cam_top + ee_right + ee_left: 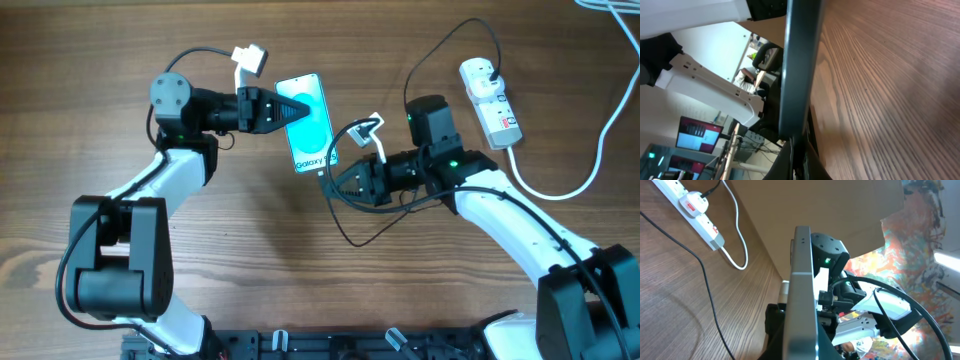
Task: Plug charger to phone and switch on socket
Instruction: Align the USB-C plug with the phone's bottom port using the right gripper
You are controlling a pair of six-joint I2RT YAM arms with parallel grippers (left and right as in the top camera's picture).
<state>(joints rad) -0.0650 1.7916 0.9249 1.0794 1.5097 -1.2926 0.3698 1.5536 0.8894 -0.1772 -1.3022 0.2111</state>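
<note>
- Clamping the phone's (pixel 310 125) top end, the left claw (pixel 283 110) holds it slanting toward lower right.
- At its bottom edge, the right claw (pixel 335 180) pinches the charger (pixel 336 217) tip tight.

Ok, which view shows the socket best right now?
Overhead: the socket shows whole and unobstructed, top face up, in the picture's top right. The left wrist view catches only one end of it, top left. The right wrist view doesn't show it at all.
</note>
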